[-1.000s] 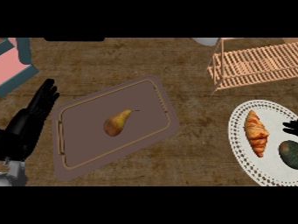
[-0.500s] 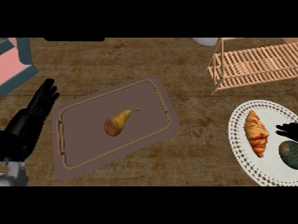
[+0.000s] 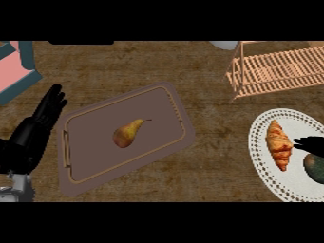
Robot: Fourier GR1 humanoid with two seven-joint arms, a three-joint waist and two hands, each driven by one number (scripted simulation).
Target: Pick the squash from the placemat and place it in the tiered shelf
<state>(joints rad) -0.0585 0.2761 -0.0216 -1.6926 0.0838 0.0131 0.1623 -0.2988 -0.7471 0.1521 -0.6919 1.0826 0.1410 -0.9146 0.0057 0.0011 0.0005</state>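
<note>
The tabletop (image 3: pixel 214 95) shows a job that, by my reading, has hardly begun. The tiered shelf (image 3: pixel 283 69) stands at the far right corner with nothing visible on its slats, and the squash (image 3: pixel 321 169) lies on the white placemat (image 3: pixel 301 123) at the right edge, well apart from that shelf. The right robot hand (image 3: pixel 322 148) hangs over the placemat just beside the squash, on its far side. Its fingers look stretched out toward the croissant (image 3: pixel 279 144) rather than curled, and it holds nothing. Whether it touches the squash I cannot tell. The grasp, the lift, the carry to the shelf and the release all seem left to do. The left robot hand (image 3: pixel 31 137) rests at the left edge beside the brown tray (image 3: pixel 94 156), fingers straight and spread narrow, holding nothing. Counted from largest to smallest, there is one tabletop. On it, one brown tray sits in the middle, one white placemat at the right, and one tiered shelf. Two robot hands are in view. One teal and pink thing (image 3: pixel 10 71) sits at the far left corner, though what it is I cannot say. Then come one croissant and one squash, side by side on the placemat, near each other but apart. One pear (image 3: pixel 126 134) lies alone in the middle of the tray.
</note>
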